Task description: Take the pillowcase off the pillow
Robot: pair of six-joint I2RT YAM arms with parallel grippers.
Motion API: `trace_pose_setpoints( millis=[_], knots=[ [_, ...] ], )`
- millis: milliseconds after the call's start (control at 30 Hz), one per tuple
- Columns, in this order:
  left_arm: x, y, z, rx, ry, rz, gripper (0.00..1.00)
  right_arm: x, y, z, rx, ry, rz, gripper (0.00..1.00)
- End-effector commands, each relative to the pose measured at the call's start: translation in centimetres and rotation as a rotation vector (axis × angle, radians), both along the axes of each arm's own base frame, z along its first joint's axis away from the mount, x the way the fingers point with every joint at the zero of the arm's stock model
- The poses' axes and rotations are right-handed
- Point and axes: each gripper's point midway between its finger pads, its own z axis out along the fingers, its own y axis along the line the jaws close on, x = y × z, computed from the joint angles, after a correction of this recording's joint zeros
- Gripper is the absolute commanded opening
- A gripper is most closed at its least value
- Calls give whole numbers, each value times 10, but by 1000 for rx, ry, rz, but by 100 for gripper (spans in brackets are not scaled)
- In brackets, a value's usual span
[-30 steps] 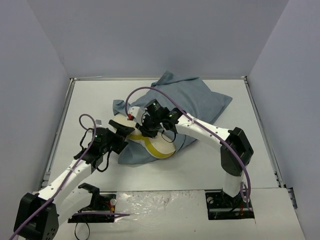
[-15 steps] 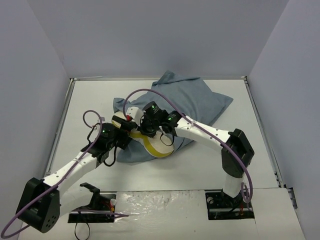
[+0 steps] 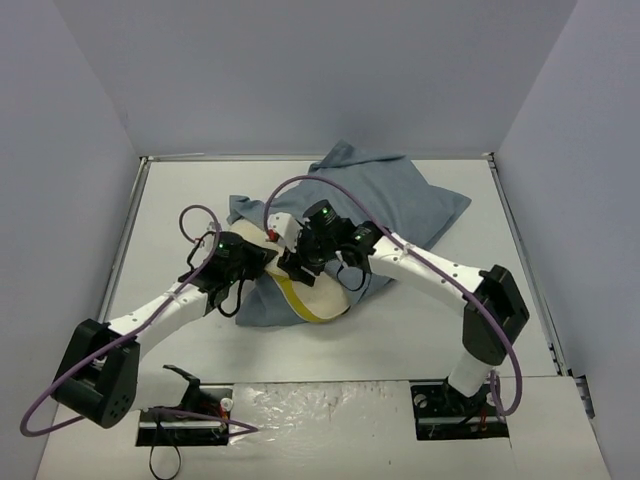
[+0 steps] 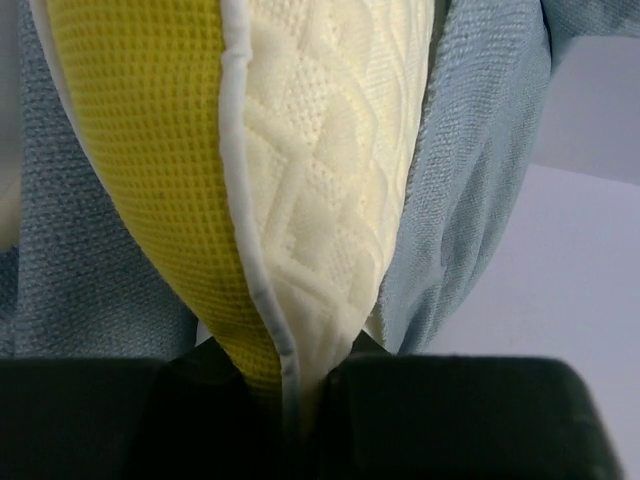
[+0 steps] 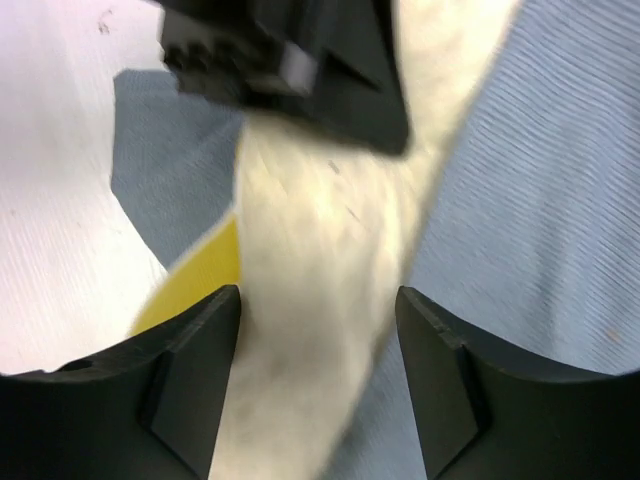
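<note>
- The pillowcase, grey-blue side out, lies bunched under the mostly uncovered pillow.
- The left gripper pinches the pillow's edge. The right gripper hovers over the pillow, jaws apart.
- A white table lies under the pillow, with pale walls around it.

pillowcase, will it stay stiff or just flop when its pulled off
Probably floppy: the pillowcase lies rumpled and hangs in loose folds beside the pillow. Likely light, since the cloth looks thin. Its coarse weave may cling to the quilted pillow rather than slide.
</note>
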Motion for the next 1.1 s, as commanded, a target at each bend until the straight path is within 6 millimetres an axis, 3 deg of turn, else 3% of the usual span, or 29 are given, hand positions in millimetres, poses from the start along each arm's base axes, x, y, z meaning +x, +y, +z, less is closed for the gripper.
trace_pose_setpoints(
  millis=[0,33,100,133,200,300,333,400,433,500,533,767,800,867,933,967,1000,1033,1067],
  knots=[
    [16,16,32,25,-131,26,2,12,-33,53,100,-42,-4,60],
    [15,24,31,66,-146,10,2,36,-61,71,131,-64,-82,65],
    [12,48,30,122,-134,15,2,58,-93,88,177,-62,-173,71],
    [10,56,27,186,-137,-15,2,85,-126,99,205,-67,-296,77],
    [4,71,23,272,-94,-72,2,117,-163,102,213,-69,-466,83],
    [-7,78,17,385,-34,-188,2,165,-216,85,272,-13,-712,86],
    [-10,80,15,414,-16,-212,2,177,-225,68,277,24,-756,87],
    [-21,90,9,474,42,-226,2,196,-245,57,343,83,-800,88],
    [-24,94,10,506,38,-238,2,204,-249,35,337,138,-808,90],
    [-26,103,12,541,39,-221,2,216,-259,25,314,123,-777,94],
    [-25,106,14,549,37,-214,2,222,-264,8,278,125,-779,95],
    [-19,106,6,539,57,-226,2,248,-278,-60,179,159,-763,93],
    [-19,107,6,540,58,-223,2,250,-279,-73,175,183,-760,89],
    [-19,107,7,539,53,-222,2,250,-280,-79,223,225,-725,79],
    [-19,108,7,543,56,-223,2,251,-275,-86,254,264,-703,53],
    [-19,109,7,545,54,-222,2,252,-287,-83,287,281,-712,41],
    [-19,111,8,548,55,-220,2,251,-289,-82,298,285,-710,16],
    [-19,113,8,551,56,-214,2,250,-292,-78,304,280,-711,2],
    [-18,114,9,552,55,-211,2,250,-299,-72,303,259,-715,0]
  ],
)
